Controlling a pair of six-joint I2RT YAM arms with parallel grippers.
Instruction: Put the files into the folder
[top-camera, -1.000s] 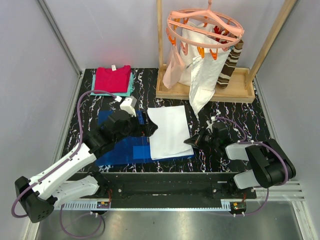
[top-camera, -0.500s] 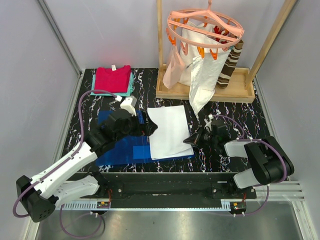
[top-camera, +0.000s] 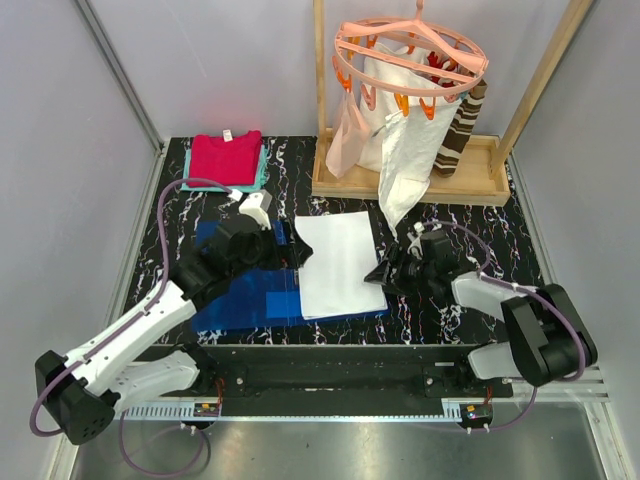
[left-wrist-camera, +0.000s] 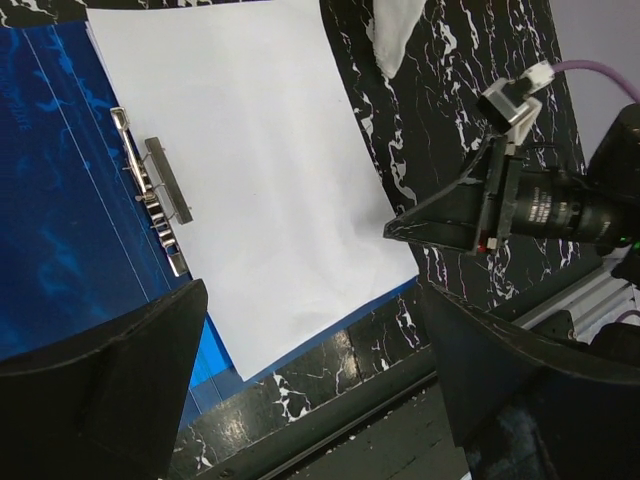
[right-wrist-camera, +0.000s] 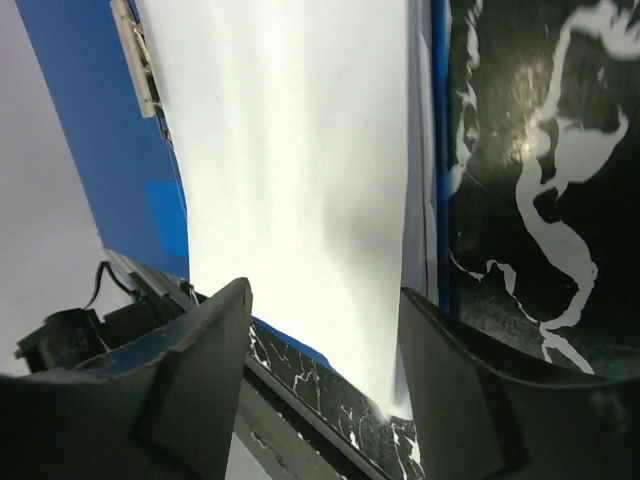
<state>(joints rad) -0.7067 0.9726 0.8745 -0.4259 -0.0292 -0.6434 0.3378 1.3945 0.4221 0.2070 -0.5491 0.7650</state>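
The blue folder (top-camera: 240, 300) lies open and flat on the black marbled table. The files (top-camera: 338, 262), white sheets, rest on its right half beside the metal clip (left-wrist-camera: 155, 200). My left gripper (top-camera: 292, 256) hovers open over the folder's spine, by the sheets' left edge, holding nothing. My right gripper (top-camera: 382, 272) stands open at the sheets' right edge, low over the table. In the right wrist view its fingers (right-wrist-camera: 190, 380) straddle the near corner of the files (right-wrist-camera: 290, 150) and the folder (right-wrist-camera: 90, 120). The left wrist view shows the files (left-wrist-camera: 270, 170), the folder (left-wrist-camera: 60, 200) and the right gripper (left-wrist-camera: 470, 215).
A red cloth folded on a teal one (top-camera: 225, 157) sits at the back left. A wooden rack (top-camera: 410, 185) at the back right carries an orange peg hanger (top-camera: 410, 50). White garments hang from it, one tip (top-camera: 398, 205) near the files' far right corner.
My right gripper has opened from shut and moved slightly left toward the files' edge. The left arm shifted a little; the sheets stay on the folder.
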